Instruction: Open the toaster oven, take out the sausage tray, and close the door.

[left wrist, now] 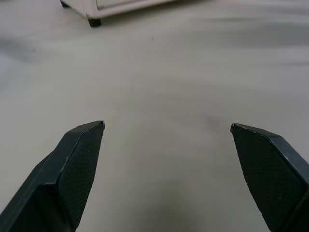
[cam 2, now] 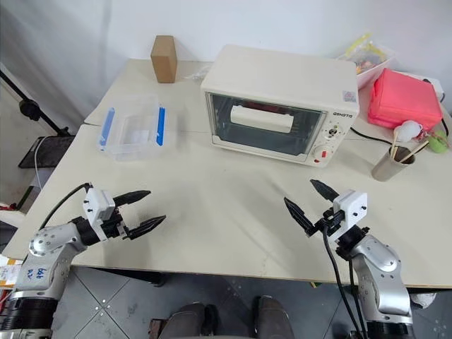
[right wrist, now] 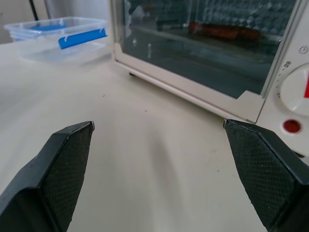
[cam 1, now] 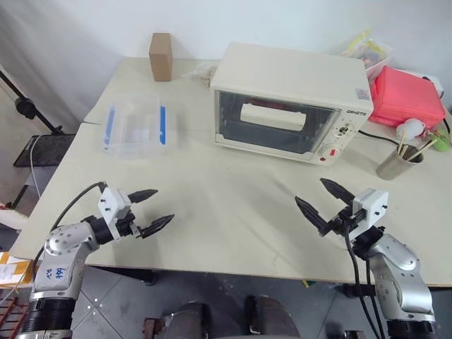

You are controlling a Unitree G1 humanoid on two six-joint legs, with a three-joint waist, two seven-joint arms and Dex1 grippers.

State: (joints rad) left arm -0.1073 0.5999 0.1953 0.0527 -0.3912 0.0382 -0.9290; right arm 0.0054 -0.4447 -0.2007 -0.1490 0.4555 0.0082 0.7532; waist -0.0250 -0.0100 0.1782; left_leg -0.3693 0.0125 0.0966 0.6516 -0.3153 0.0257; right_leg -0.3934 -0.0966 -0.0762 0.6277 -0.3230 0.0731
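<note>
Toaster oven (cam 1: 289, 99) at counter (cam 1: 233, 212) rear, door (cam 1: 272, 120) shut, bar handle (cam 1: 272, 116) crosswise. Right pincer (cam 1: 326, 201) nearer oven than left pincer (cam 1: 150, 208); both wide, empty. Sausage tray (right wrist: 219, 31) inside.

Cream table (cam 1: 212, 212) against white wall (cam 1: 85, 28) — grey tiled floor (cam 1: 120, 304) below.

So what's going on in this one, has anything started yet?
Nothing is being handled yet. The toaster oven sits at the back of the table with its door shut, and the sausage tray shows through the glass, inside. The left gripper and right gripper are both open and empty, hovering over the near part of the table, well short of the oven. A clear plastic box lies to the oven's left.
</note>
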